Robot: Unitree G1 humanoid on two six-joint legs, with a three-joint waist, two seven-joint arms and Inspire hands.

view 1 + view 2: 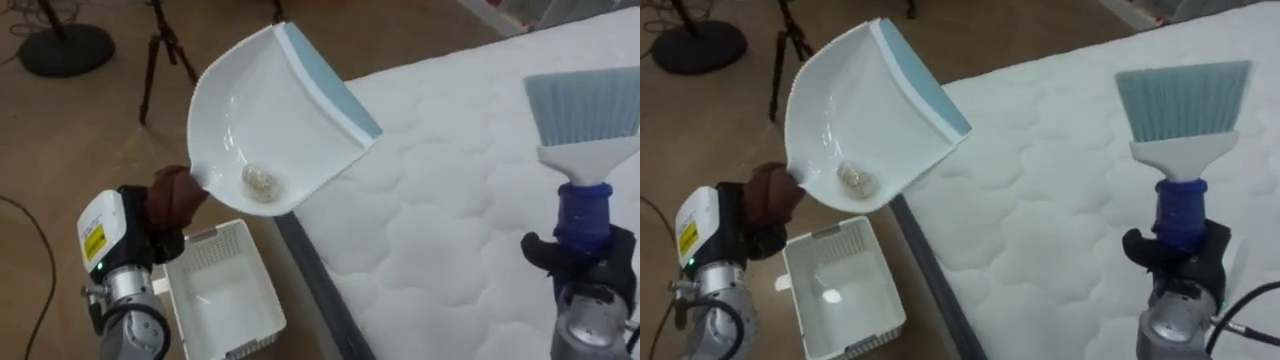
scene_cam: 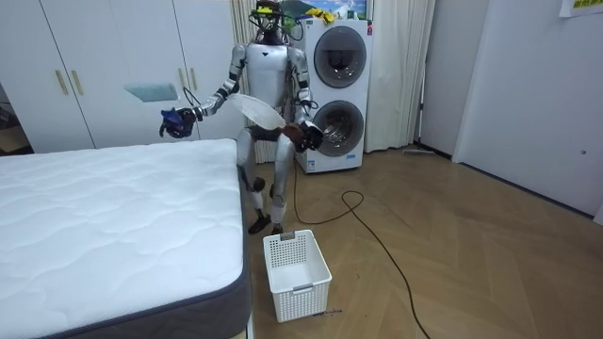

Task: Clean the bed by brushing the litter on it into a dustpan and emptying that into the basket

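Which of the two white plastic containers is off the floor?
The white plastic dustpan with a blue lip, held in the left hand; the white perforated basket stands on the floor.

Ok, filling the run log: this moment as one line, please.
left hand: shut on dustpan, raised, debris in it | right hand: shut on brush, bristles up, over mattress | basket: on floor beside mattress

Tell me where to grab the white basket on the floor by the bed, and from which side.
The basket is likely best taken by the top rim of a short end wall, coming down from above: it stands upright, mouth open, with the bed beside one long side. First free a hand: the left hand holds the dustpan, the right hand the brush.
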